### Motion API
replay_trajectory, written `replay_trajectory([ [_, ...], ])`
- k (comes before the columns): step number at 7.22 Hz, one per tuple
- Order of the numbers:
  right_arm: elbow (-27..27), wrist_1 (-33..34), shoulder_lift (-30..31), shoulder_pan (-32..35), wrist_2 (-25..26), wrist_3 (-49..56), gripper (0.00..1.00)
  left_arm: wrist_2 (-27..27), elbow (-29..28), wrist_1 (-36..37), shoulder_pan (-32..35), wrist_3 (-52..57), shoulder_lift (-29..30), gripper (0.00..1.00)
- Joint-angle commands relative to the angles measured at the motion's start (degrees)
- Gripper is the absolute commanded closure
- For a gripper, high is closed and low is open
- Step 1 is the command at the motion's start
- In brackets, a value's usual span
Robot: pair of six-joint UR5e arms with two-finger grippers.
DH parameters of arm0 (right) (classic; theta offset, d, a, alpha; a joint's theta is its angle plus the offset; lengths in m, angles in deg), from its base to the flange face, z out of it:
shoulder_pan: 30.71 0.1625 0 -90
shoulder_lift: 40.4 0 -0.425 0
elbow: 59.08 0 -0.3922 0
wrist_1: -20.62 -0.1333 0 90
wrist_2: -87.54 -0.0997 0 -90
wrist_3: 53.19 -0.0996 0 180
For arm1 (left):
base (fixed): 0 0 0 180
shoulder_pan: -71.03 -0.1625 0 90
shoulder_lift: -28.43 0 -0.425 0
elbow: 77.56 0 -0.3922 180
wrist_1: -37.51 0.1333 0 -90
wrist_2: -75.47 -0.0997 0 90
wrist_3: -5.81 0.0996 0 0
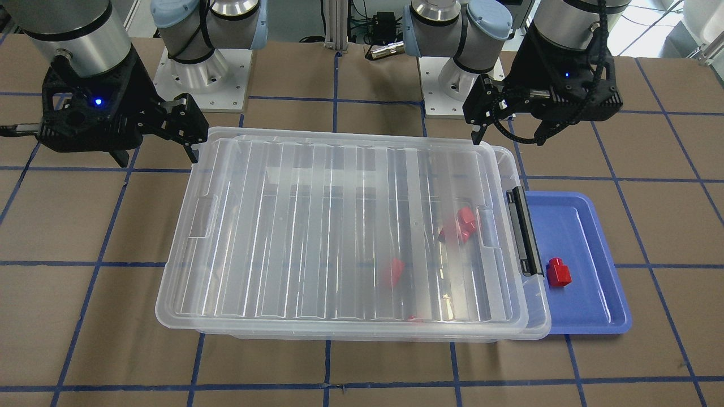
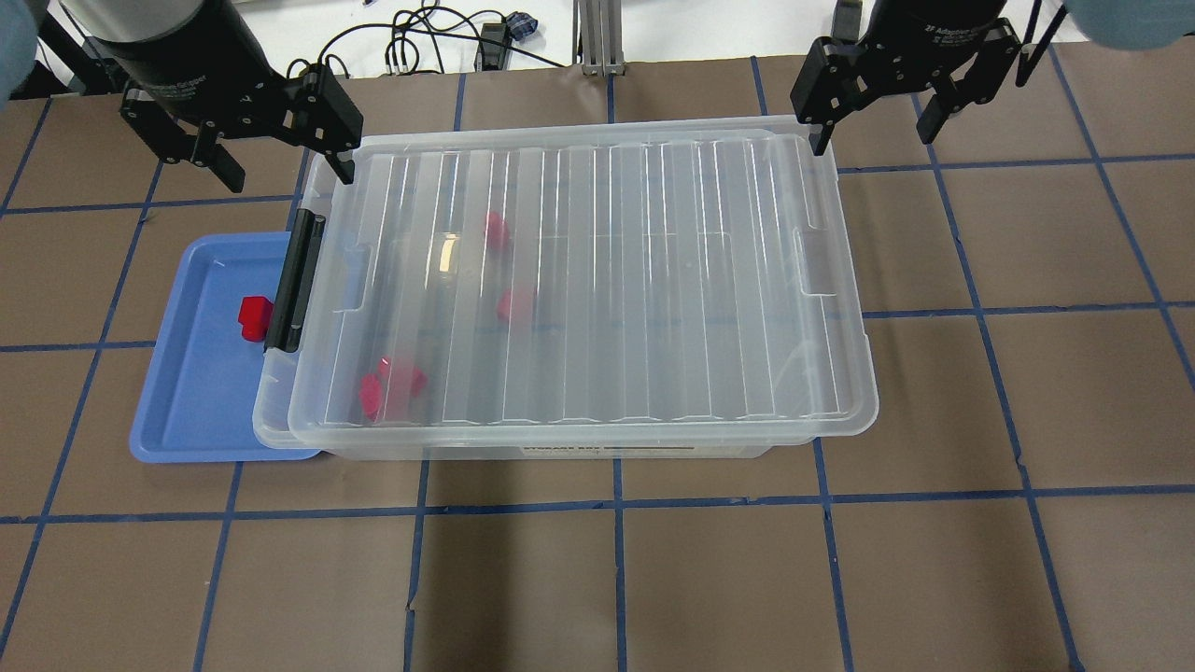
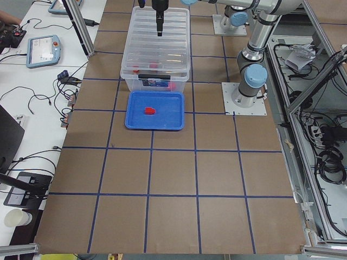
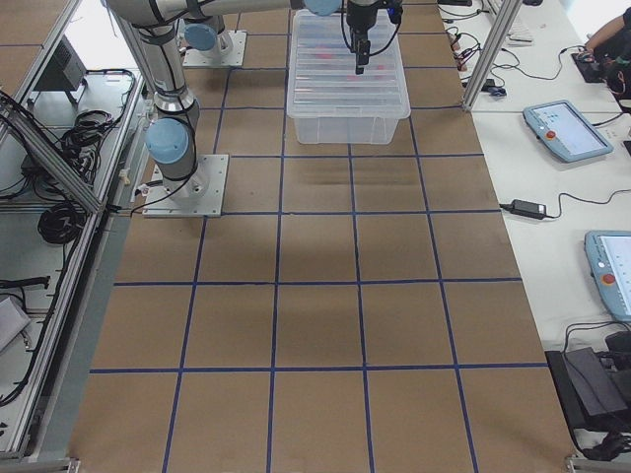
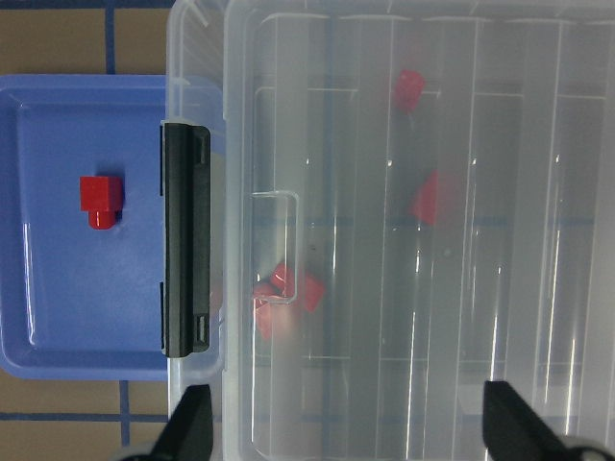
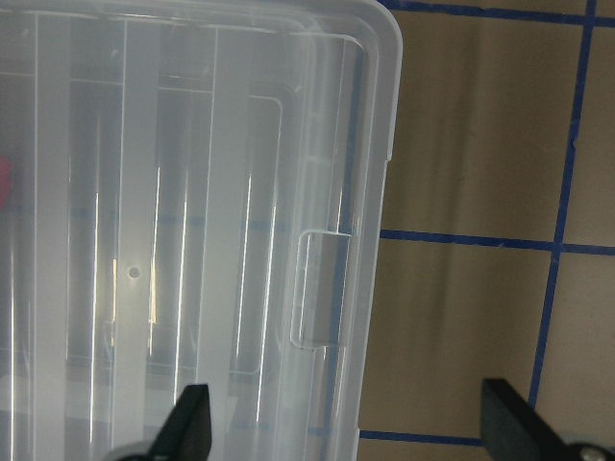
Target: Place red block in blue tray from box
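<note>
1. Hovering above the middle of the box's latch end, the left gripper (image 2: 285, 161) points straight down, fingers spread wide, nothing between them
2. Right gripper (image 2: 873, 129) hangs over the middle of the box's opposite end, also pointing down, jaws wide apart and empty
3. Both wrists sit upright, and neither gripper touches the lid in the overhead view
4. Red block (image 2: 252, 319) lies in the blue tray (image 2: 187, 411), near the edge next to the box, just beside the black latch (image 2: 291, 280)
5. Ribbed clear lid lies on the box; more red blocks (image 2: 392, 387) show blurred through it, a cluster near the latch end and two further in
6. Latch end of the box overlaps the tray's rim as seen from the left wrist camera
7. Dark strip label runs along the box's near side wall, too small to read
8. White lettering on both gripper bodies, not clear enough to read
</note>
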Motion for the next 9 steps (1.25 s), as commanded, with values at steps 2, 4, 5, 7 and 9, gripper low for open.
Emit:
replay_trajectory([
  [2,0.1,0.1,0.1,0.0,0.1,-0.1,0.00,-0.1,-0.1,-1.2,0.6,-0.1,0.5,0.00],
  [4,0.1,0.2,0.2,0.0,0.2,-0.1,0.00,-0.1,-0.2,-1.4,0.5,-0.1,0.8,0.00],
  [5,0.1,0.2,0.1,0.0,0.2,-0.1,0.00,0.1,-0.3,-1.4,0.7,-0.1,0.9,0.00],
  [7,0.1,0.2,0.1,-0.2,0.2,-0.1,0.00,0.1,-0.7,-1.6,0.5,-0.1,1.0,0.00],
  [9,0.1,0.2,0.1,-0.2,0.1,-0.1,0.00,0.0,-1.9,-2.2,0.4,-0.1,1.8,0.00],
])
